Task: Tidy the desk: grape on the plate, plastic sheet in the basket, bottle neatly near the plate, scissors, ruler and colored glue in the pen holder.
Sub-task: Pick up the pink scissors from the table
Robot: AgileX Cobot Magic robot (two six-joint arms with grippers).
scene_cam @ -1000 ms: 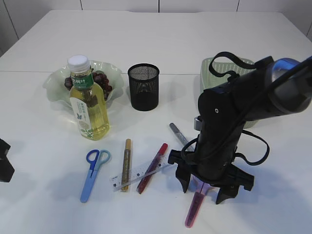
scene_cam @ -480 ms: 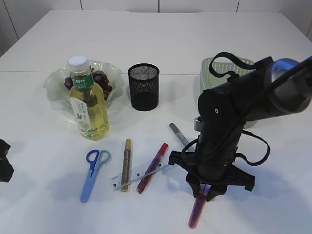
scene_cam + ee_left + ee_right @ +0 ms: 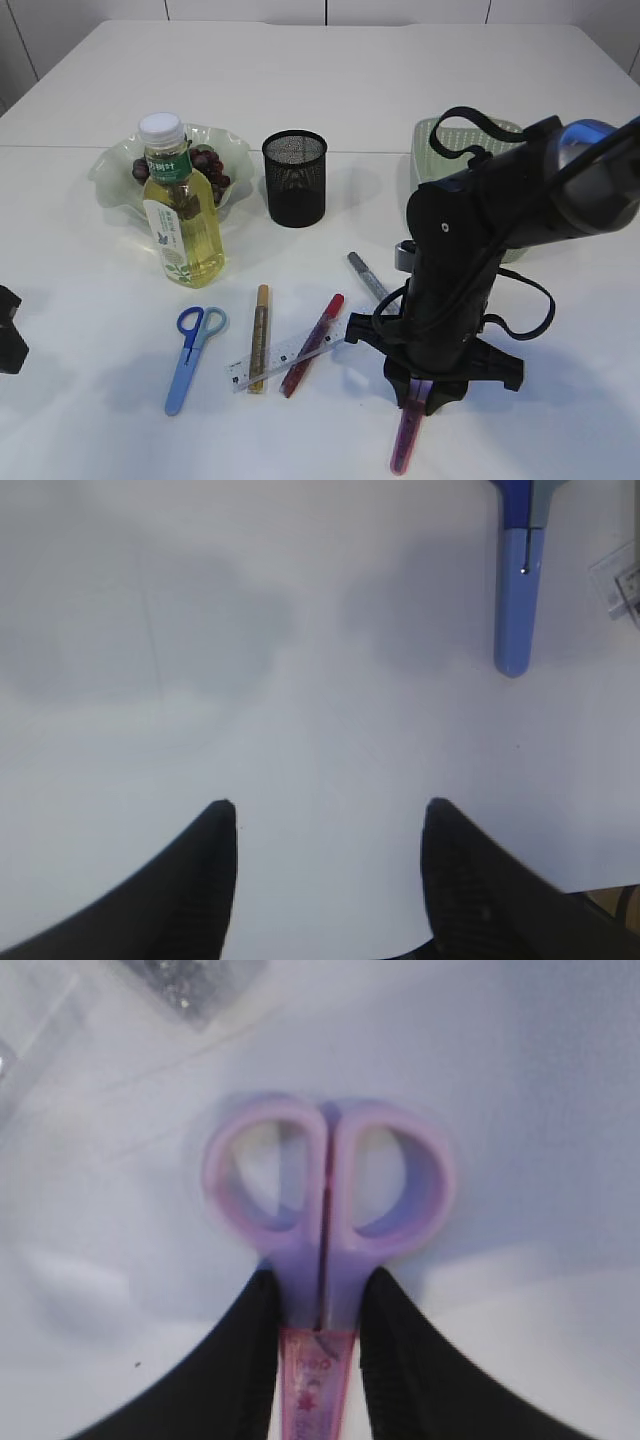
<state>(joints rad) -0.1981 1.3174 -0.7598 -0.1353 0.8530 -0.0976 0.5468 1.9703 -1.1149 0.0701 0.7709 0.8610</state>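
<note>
Right hand (image 3: pixel 318 1305) now clenched on purple scissors (image 3: pixel 325 1195), left hand (image 3: pixel 325 865) released over bare table (image 3: pixel 300 680)

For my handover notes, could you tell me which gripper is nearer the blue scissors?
Left. The left gripper hovers open beside the blue scissors; the right gripper is across the table, closed on the purple scissors.

- I see a big white table (image 3: pixel 350 90). It fills almost all of my view, from near to far.
- A thin line (image 3: pixel 60 147) runs from left to right across the table, in the far half.
- Behind the far edge of the table stand white panels (image 3: pixel 250 10) with thin dark gaps between them.
</note>
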